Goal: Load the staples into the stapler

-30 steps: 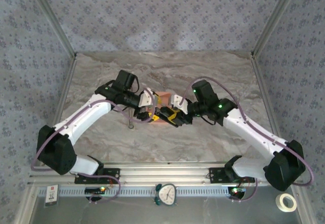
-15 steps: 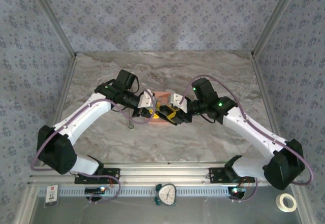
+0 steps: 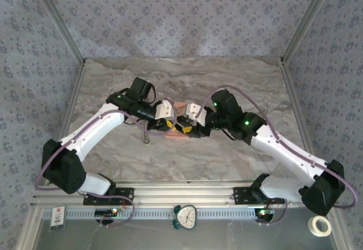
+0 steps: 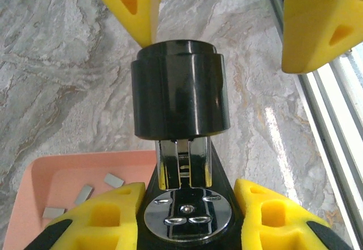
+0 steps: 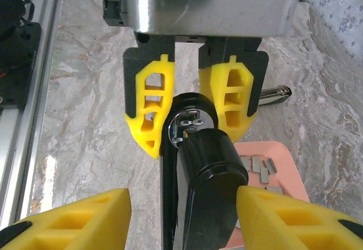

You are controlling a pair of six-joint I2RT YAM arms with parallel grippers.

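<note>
The staples (image 4: 84, 194), loose in the pink tray (image 4: 51, 173) beneath the stapler (image 4: 180, 91), look light, stiff and slippery, so pinch a strip across its long sides; the left claw (image 4: 190, 187) clenches the stapler's chrome end, and the right claw (image 5: 182, 196) stands released astride it.

One overhead, two facing wrist views.
From high behind, down onto veined marble table (image 3: 227, 80); wrist cameras close at opposite ends of glossy black stapler (image 4: 180, 91), sharing shallow salmon-pink tray (image 4: 68, 170).
</note>
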